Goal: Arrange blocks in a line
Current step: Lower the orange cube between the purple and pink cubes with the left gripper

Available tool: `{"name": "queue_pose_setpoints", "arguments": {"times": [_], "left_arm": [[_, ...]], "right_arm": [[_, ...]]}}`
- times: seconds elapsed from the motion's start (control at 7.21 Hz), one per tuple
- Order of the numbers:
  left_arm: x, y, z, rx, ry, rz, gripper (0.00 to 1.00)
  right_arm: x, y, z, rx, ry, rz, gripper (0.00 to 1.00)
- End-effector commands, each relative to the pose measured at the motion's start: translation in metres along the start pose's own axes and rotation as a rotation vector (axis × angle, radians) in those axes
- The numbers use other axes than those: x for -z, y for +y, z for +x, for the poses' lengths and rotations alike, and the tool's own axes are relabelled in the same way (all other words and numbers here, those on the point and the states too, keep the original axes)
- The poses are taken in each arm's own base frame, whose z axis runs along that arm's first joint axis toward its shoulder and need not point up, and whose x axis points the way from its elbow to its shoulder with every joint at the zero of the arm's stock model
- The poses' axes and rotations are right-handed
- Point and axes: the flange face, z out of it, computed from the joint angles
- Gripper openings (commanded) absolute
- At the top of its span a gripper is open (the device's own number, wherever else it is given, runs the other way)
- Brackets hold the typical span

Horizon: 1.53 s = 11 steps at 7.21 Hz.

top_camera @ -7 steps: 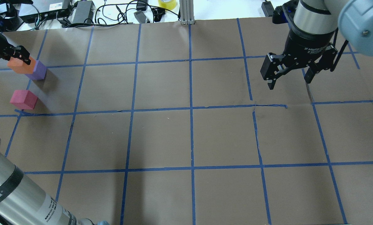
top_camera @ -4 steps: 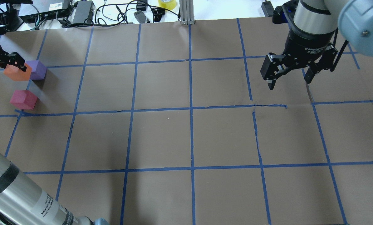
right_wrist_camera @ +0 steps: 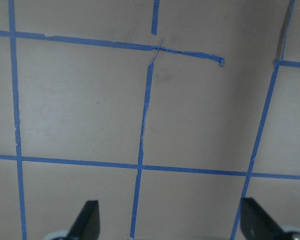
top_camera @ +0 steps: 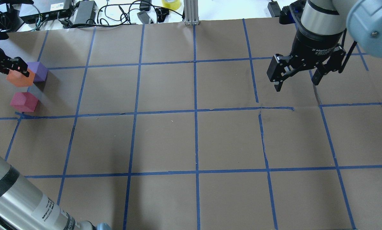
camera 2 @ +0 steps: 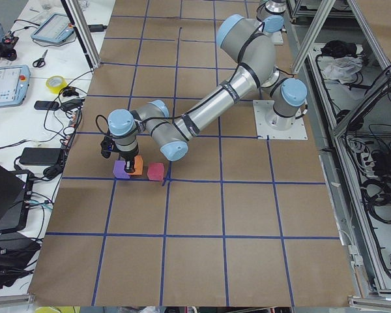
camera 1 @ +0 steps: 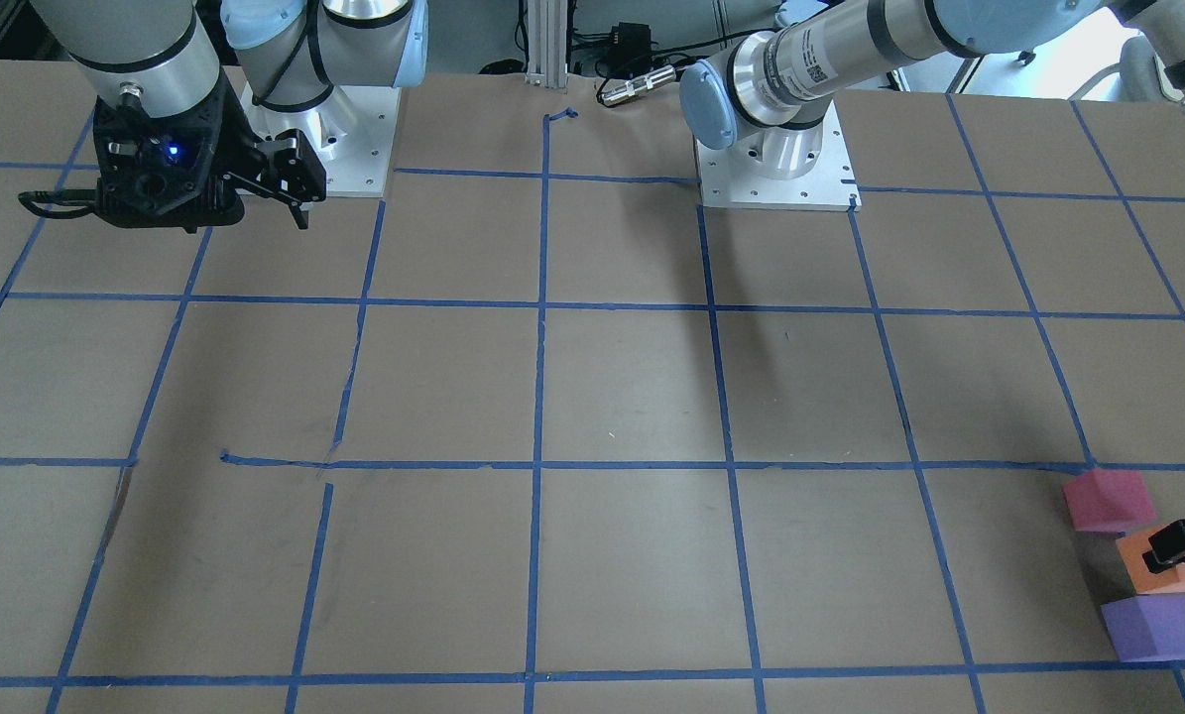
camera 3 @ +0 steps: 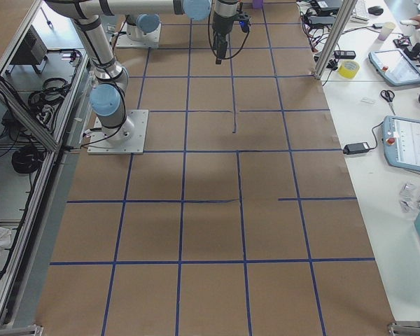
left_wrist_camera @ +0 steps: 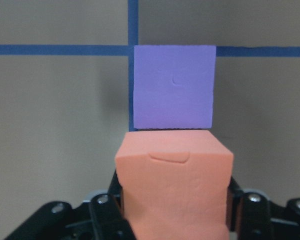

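Two fingers of the left gripper (left_wrist_camera: pixel 174 189) clamp the orange block (left_wrist_camera: pixel 174 165) by its opposite sides, the jaws narrowed to the block's width. Directly ahead of the jaws lies the purple block (left_wrist_camera: pixel 173 86), its near face square to the orange one's far face. The two are either touching or just apart; the wrist view cannot settle which. Behind the jaws, on the side away from purple, sits the pinkish-red block (top_camera: pixel 24 101), so orange goes into the middle slot of the row.

I judge the step in hand to be setting orange down. Whether its underside has met the table (top_camera: pixel 194 140) I cannot tell. To do it well:

- Lower straight, with no twist, keeping orange centred on purple as the wrist view has it.
- Part the jaws only once the foam bears on the paper, and only a little, since neighbours crowd both ends.
- Lift straight up, because soft foam may cling to a pad and drag out of line.

Well away across the table, the right gripper (top_camera: pixel 298 80) hangs above bare paper with its jaws spread wide and holds nothing.
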Motion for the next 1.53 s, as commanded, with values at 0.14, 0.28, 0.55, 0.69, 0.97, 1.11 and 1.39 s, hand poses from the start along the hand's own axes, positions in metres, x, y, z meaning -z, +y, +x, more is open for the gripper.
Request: {"name": "queue_pose_setpoints", "arguments": {"times": [0.14,0.28,0.55,0.69,0.97,1.11,1.39], "left_arm": [[-0.020,0.006,0.002,-0.004,0.013,-0.025,0.40],[-0.028,0.007,0.002,-0.005,0.015,-0.035,0.40],[-0.039,0.006,0.002,-0.008,0.017,-0.037,0.40],[-0.043,0.006,0.000,-0.006,0.019,-0.040,0.40],[-0.047,0.006,0.000,-0.009,0.015,-0.035,0.40],[-0.049,0.006,0.000,-0.022,0.016,-0.036,0.40],[-0.049,0.005,-0.001,-0.045,0.012,-0.028,0.40]], "right_arm": [[-0.001,-0.001,0.000,0.001,0.001,-0.002,1.00],[-0.001,-0.001,0.000,0.001,0.001,-0.002,1.00],[0.000,-0.001,0.000,0.001,0.002,0.000,1.00],[0.000,-0.001,0.000,0.001,0.003,0.000,1.00],[0.000,-0.001,0.001,0.001,0.006,-0.001,1.00],[-0.001,-0.001,0.001,0.001,0.007,-0.002,1.00],[-0.001,0.000,0.001,0.001,0.011,-0.002,1.00]]}}
